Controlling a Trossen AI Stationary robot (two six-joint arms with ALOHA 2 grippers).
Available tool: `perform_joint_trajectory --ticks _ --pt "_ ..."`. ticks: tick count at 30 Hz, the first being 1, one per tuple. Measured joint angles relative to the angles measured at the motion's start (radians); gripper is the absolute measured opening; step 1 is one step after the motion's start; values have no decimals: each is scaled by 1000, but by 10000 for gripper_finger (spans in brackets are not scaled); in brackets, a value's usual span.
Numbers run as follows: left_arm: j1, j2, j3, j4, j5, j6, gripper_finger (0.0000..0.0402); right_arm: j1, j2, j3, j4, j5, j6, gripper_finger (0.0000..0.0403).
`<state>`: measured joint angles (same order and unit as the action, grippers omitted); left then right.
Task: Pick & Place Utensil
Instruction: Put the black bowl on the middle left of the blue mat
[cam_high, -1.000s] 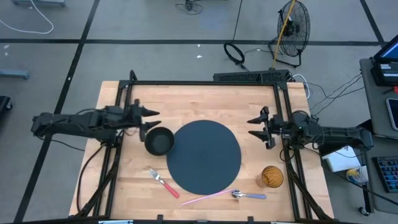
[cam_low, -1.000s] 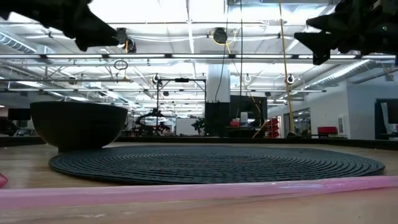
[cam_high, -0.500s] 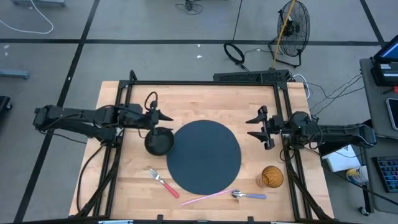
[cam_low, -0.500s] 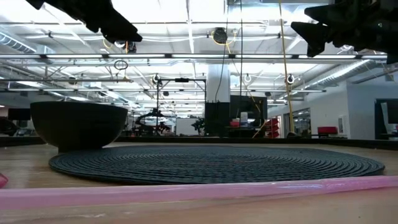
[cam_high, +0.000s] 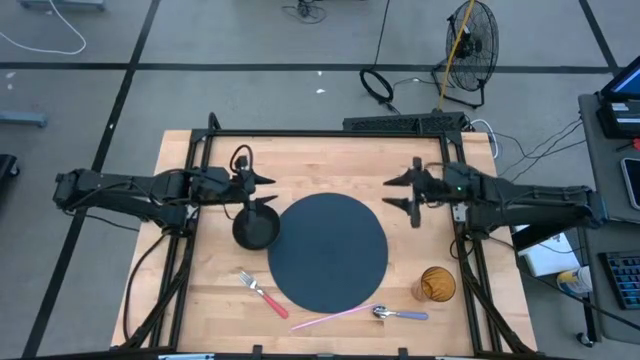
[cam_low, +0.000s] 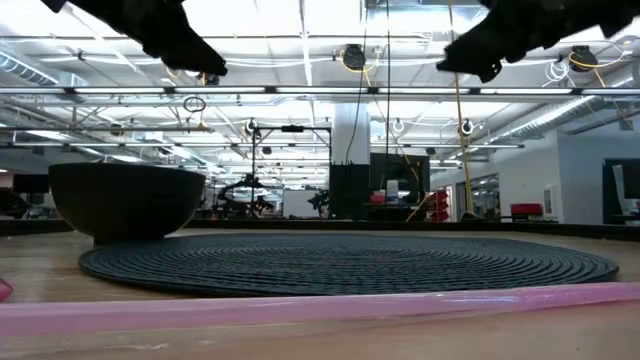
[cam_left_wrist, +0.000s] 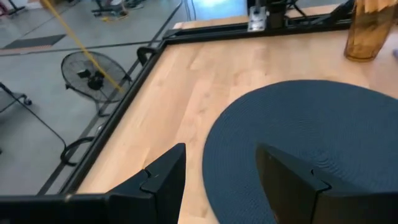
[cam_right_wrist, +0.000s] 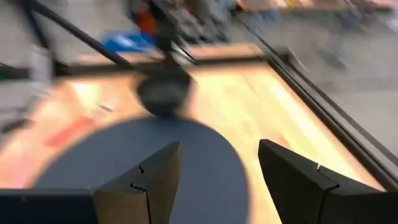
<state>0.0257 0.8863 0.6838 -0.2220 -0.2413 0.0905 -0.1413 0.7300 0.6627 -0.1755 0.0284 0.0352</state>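
A round dark placemat (cam_high: 328, 252) lies at the middle of the wooden table (cam_high: 320, 160) and serves as the landmark. A black bowl (cam_high: 256, 228) sits touching the mat's left edge. Off the mat's lower-left rim, on bare wood, lies a fork with a pink handle (cam_high: 262, 292). Below the mat's lower edge a pink straw-like stick (cam_high: 330, 318) lies slanted, and just beside its right end rests a spoon (cam_high: 400, 314). An amber glass (cam_high: 436, 284) stands upright, near the mat's lower right and close above the spoon.

The left gripper (cam_high: 262, 188) hangs above the bowl at the mat's upper left, fingers spread apart and holding nothing. The right gripper (cam_high: 398, 191) hangs off the mat's upper right edge, fingers likewise parted and empty; the bowl lies between the left gripper and the fork.

Beyond the table, above the mat, a floor fan (cam_high: 470, 45) stands on the grey floor. No readable writing or labels show.
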Motion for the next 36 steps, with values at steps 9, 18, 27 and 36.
perform_joint_trajectory --ticks 9,18,27,36 --pt "-1 -1 0 -46 0 -25 200 0 68 99 -181 204 107 210" --pt "-1 -1 0 -70 28 -94 200 1 75 97 -117 60 102 210" --pt "0 -1 0 -151 136 -194 200 1 162 94 -34 -137 77 210" --pt "0 -1 15 -164 108 -288 200 0 225 92 72 -134 20 210"
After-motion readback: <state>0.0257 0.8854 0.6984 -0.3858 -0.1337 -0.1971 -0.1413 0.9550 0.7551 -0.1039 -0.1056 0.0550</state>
